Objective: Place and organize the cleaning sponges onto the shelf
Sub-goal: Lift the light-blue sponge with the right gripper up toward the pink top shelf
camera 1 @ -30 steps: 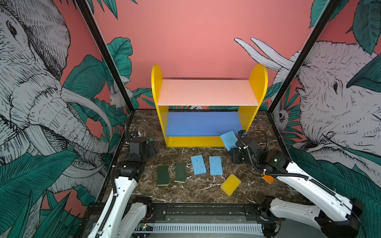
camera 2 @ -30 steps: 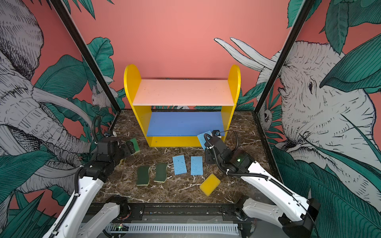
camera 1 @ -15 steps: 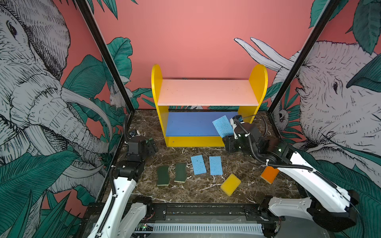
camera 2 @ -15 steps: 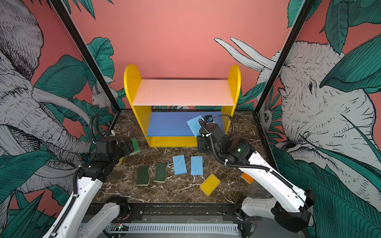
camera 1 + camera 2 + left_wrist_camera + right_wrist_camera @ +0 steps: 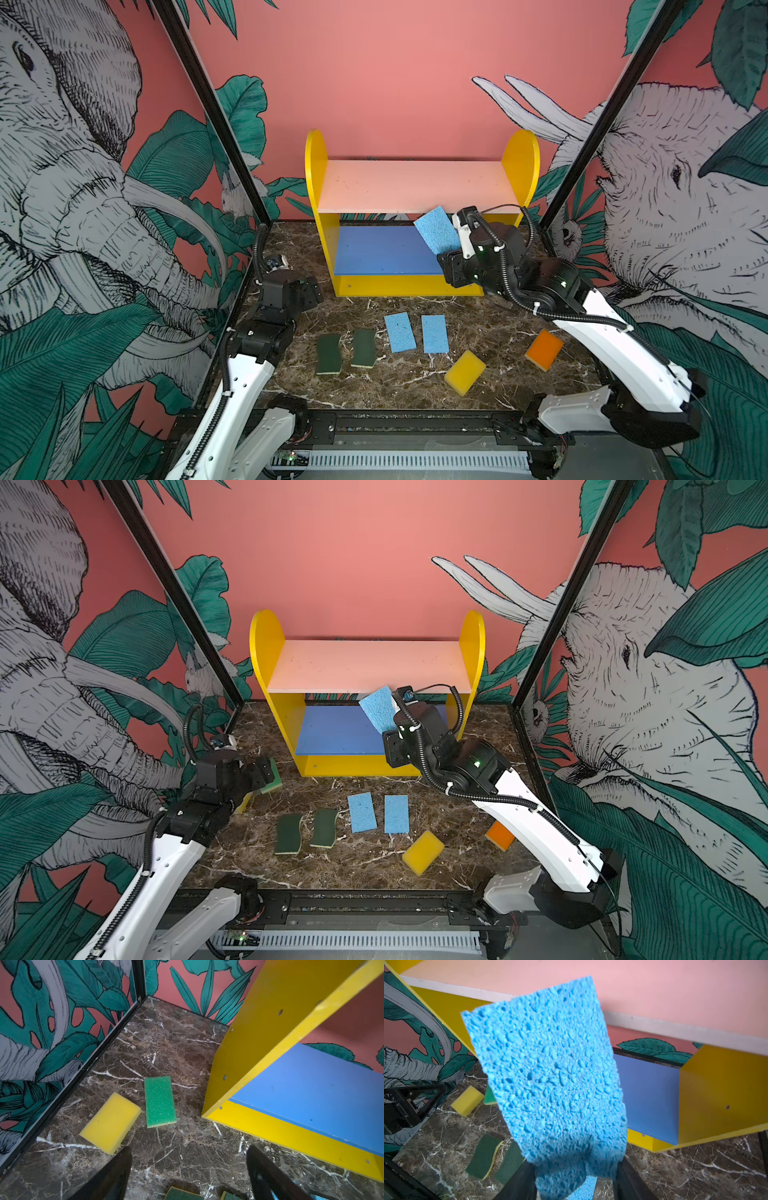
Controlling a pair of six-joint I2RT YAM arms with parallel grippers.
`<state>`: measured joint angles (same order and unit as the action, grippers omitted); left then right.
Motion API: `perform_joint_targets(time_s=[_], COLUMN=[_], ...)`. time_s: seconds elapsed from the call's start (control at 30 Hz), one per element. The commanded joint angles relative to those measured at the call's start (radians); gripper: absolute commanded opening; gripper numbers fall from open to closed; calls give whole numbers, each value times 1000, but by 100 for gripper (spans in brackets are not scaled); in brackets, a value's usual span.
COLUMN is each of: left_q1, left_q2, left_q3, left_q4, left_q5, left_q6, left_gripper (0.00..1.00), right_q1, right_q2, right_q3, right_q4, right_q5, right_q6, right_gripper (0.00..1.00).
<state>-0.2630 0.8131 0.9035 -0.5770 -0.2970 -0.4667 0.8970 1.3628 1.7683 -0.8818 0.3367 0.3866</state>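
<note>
pink brd [image 5: 415,187] free | blue brd [image 5: 374,249] L side free | R side: held sponge [image 5: 436,228] blocks

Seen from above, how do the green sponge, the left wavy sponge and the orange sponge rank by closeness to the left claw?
In a top view:
1. Green sponge, just beside the left gripper, far left.
2. Left wavy sponge, front, left of middle.
3. Orange sponge, far right.

Marble tabletop [image 5: 399,386] bears shelf [image 5: 407,286]; also blue sponges [image 5: 400,332], dark-green sponges [image 5: 329,355], yellow sponges [image 5: 464,372], orange sponge [image 5: 544,350], bright-green sponge [image 5: 160,1101].
</note>
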Motion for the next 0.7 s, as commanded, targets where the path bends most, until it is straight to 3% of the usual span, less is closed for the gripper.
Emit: perform_joint_targets(time_s=[0.0, 0.23, 0.67], left_q1=[-19, -28, -71], left_q2=[-2, -8, -11], left_q3=[48, 60, 114], left_q4=[-25, -36, -52], left_q5=[-36, -41, -38], left_q6=[14, 20, 8], left_gripper=[88, 88, 88], right_q1=[6, -14, -189], right_q2=[30, 95, 193], right_q3=[85, 238, 380], right_q4=[39, 48, 97], right_q5=[51, 99, 72], right_q6=[-74, -160, -207], right_gripper=[59, 63, 61])
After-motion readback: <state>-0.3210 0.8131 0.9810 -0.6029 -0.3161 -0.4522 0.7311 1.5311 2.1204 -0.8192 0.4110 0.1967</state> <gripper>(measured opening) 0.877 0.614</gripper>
